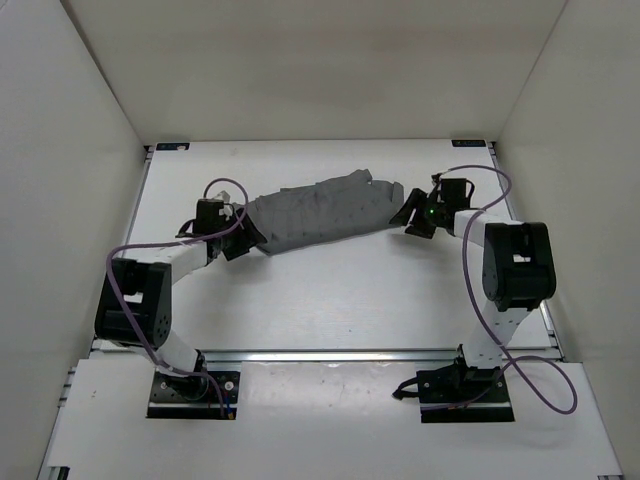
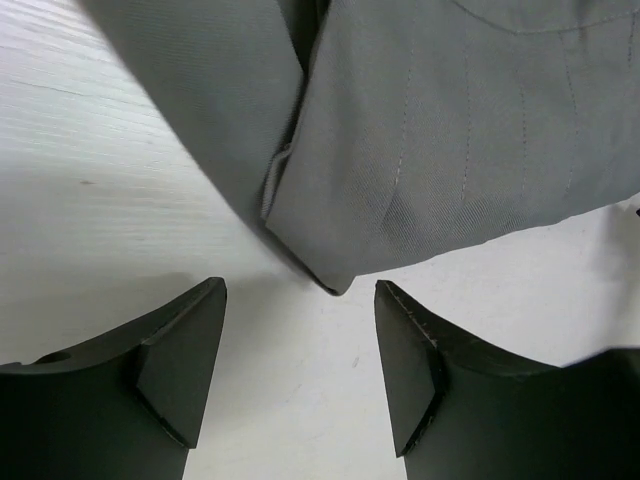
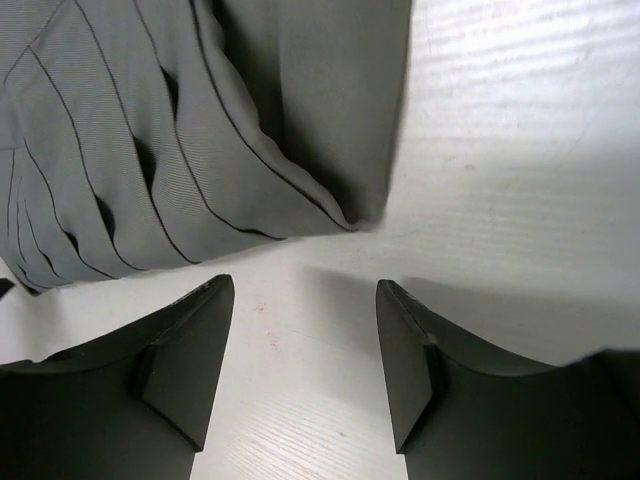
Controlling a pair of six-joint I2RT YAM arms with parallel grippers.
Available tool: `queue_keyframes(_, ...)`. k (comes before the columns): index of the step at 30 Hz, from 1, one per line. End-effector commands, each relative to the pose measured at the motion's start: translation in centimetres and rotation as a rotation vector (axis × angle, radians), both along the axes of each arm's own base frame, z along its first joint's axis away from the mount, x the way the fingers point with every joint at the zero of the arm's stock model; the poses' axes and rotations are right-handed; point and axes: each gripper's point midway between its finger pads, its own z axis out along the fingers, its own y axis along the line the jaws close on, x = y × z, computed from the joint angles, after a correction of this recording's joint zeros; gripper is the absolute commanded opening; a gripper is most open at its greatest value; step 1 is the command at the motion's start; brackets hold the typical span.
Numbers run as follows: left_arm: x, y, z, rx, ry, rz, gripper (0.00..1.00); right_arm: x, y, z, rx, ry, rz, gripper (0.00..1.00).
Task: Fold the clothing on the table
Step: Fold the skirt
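Note:
The clothing [image 1: 322, 212], a dark grey pleated garment, lies folded in a long band across the middle of the white table [image 1: 330, 300]. My left gripper [image 1: 240, 240] stands open just off its left end, where a folded corner of the clothing [image 2: 420, 150] lies beyond the fingertips [image 2: 205, 310] with bare table between the jaws. At the right end my right gripper [image 1: 408, 215] is open too. Its wrist view shows the pleated edge of the clothing [image 3: 180, 140] just ahead of the fingertips [image 3: 400, 310], apart from them.
White walls enclose the table on three sides. Metal rails [image 1: 350, 354] run along the near edge by the arm bases. Purple cables [image 1: 480, 240] loop beside both arms.

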Motion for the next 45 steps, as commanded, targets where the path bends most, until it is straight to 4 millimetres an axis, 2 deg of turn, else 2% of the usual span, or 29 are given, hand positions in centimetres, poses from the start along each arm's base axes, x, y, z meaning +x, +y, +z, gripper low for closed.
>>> queue_keyframes(1,1.1,-1.4,0.3,0.002,-0.031,-0.003,0.72,2.0,0.8,2.6,0.085,-0.109,-0.042,0.56)
queue_keyframes(4,1.4,-2.1,-0.9,0.008,-0.011,0.01,0.72,2.1,1.0,1.7,0.12,-0.092,-0.077,0.57)
queue_keyframes(5,1.4,-2.0,-1.1,0.015,-0.008,0.018,0.71,2.1,1.4,1.3,0.132,-0.087,-0.09,0.57)
queue_keyframes(7,1.9,-1.9,-1.3,0.014,-0.029,0.046,0.7,2.1,0.6,0.6,0.141,-0.07,-0.147,0.57)
queue_keyframes(10,2.3,-1.4,-2.0,0.025,-0.028,0.088,0.7,2.7,0.7,0.5,0.18,-0.07,-0.179,0.57)
queue_keyframes(14,3.1,-0.9,-1.9,0.046,-0.058,0.143,0.67,2.4,0.0,-1.2,0.157,-0.016,-0.227,0.57)
queue_keyframes(15,3.2,-0.9,-1.8,0.043,-0.061,0.145,0.66,2.4,0.2,-1.1,0.167,-0.019,-0.234,0.57)
queue_keyframes(18,3.3,-0.8,-2.4,0.04,-0.043,0.143,0.53,2.5,0.0,-2.0,0.164,0.011,-0.249,0.57)
queue_keyframes(20,3.5,-0.9,-2.6,0.037,-0.047,0.14,0.36,3.3,-0.2,-2.1,0.153,-0.003,-0.268,0.54)
queue_keyframes(21,3.6,-1.0,-2.7,0.031,-0.044,0.136,0.29,3.5,-0.1,-2.3,0.148,-0.002,-0.278,0.5)
queue_keyframes(22,3.5,-1.2,-2.7,0.025,-0.043,0.134,0.15,3.4,-0.1,-2.7,0.143,0.004,-0.284,0.37)
queue_keyframes(24,3.7,-1.2,-2.7,0.02,-0.045,0.13,0.03,3.9,-0.1,-2.2,0.157,-0.011,-0.275,0.02)
queue_keyframes(26,3.6,-1.4,-2.7,0.021,-0.048,0.122,0.0,3.7,0.2,-2.3,0.176,-0.019,-0.264,0.0)
queue_keyframes(28,3.7,-1.6,-2.6,0.015,-0.052,0.111,0.0,3.4,-0.2,-1.5,0.181,-0.037,-0.269,0.0)
queue_keyframes(30,3.6,-2.4,-2.4,-0.002,-0.051,0.071,0.0,2.2,-1.0,-1.4,0.18,-0.048,-0.275,0.0)
queue_keyframes(31,3.7,-3.1,-2.3,-0.009,-0.052,0.044,0.0,1.7,-0.6,-0.5,0.19,-0.068,-0.254,0.0)
queue_keyframes(32,3.7,-3.7,-2.2,-0.014,-0.051,0.025,0.0,1.1,-1.8,0.0,0.194,-0.082,-0.273,0.0)
queue_keyframes(33,3.6,-4.8,-2.1,-0.021,-0.053,-0.009,0.0,0.1,-2.7,-0.7,0.187,-0.073,-0.285,0.0)
queue_keyframes(35,3.0,-7.2,-2.0,-0.023,-0.044,-0.081,0.0,-1.3,-3.6,0.9,0.175,-0.119,-0.279,0.0)
queue_keyframes(36,2.7,-8.3,-2.1,-0.016,-0.041,-0.114,0.0,-2.2,-4.1,0.6,0.162,-0.113,-0.281,0.0)
queue_keyframes(39,1.9,-10.9,-1.5,-0.058,-0.058,-0.171,0.0,-3.5,-5.6,3.6,0.106,-0.189,-0.286,0.0)
queue_keyframes(40,1.3,-11.7,-1.4,-0.074,-0.054,-0.191,0.0,-3.5,-5.9,4.6,0.088,-0.221,-0.282,0.0)
queue_keyframes(41,0.7,-11.6,-2.0,-0.066,-0.038,-0.191,0.0,-3.9,-5.9,4.6,0.066,-0.218,-0.263,0.01)
queue_keyframes(42,0.8,-11.8,-1.8,-0.067,-0.044,-0.192,0.0,-3.0,-5.8,6.5,0.05,-0.27,-0.248,0.0)
queue_keyframes(43,0.7,-11.5,-2.1,-0.062,-0.04,-0.188,0.0,-2.1,-5.3,8.2,0.024,-0.311,-0.206,0.0)
queue_keyframes(44,0.5,-11.3,-2.4,-0.059,-0.033,-0.195,0.0,-2.0,-4.0,8.3,0.015,-0.312,-0.149,0.0)
queue_keyframes(45,0.2,-10.9,-2.9,-0.056,-0.021,-0.188,0.0,-1.0,-2.9,10.4,0.022,-0.356,-0.106,0.0)
